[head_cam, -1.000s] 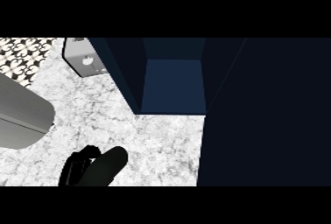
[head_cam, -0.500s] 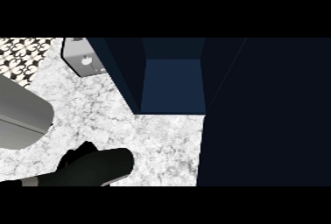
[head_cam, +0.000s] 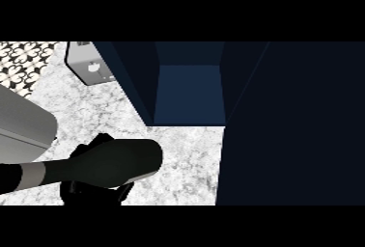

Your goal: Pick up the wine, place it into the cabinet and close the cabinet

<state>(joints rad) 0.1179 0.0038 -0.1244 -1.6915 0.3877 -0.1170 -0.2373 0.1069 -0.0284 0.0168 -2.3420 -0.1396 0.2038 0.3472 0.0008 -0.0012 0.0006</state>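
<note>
The wine bottle (head_cam: 118, 161) is dark, with a grey band near its neck end. It lies tilted across the lower left of the head view, with its broad base pointing right. My left hand (head_cam: 91, 194) is curled round it from below and is mostly hidden by it. The dark blue cabinet (head_cam: 189, 94) stands at the top centre. It is open, and its lit floor and back wall show. Its door (head_cam: 292, 125) swings out as a dark panel down the right side. The bottle is in front of the cabinet's opening and to its left, outside it. My right hand does not show.
The counter's top (head_cam: 185, 159) is white speckled marble. A large grey rounded body (head_cam: 21, 120) fills the left edge. A small grey box with knobs (head_cam: 89, 65) stands at the top left beside the cabinet's wall. A patterned tile wall (head_cam: 25, 58) shows behind it.
The hand was already holding the bottle at the bottom edge of the view one second ago. The bottle has since come further into view, tipped sideways in the hand, and moved right towards the cabinet.
</note>
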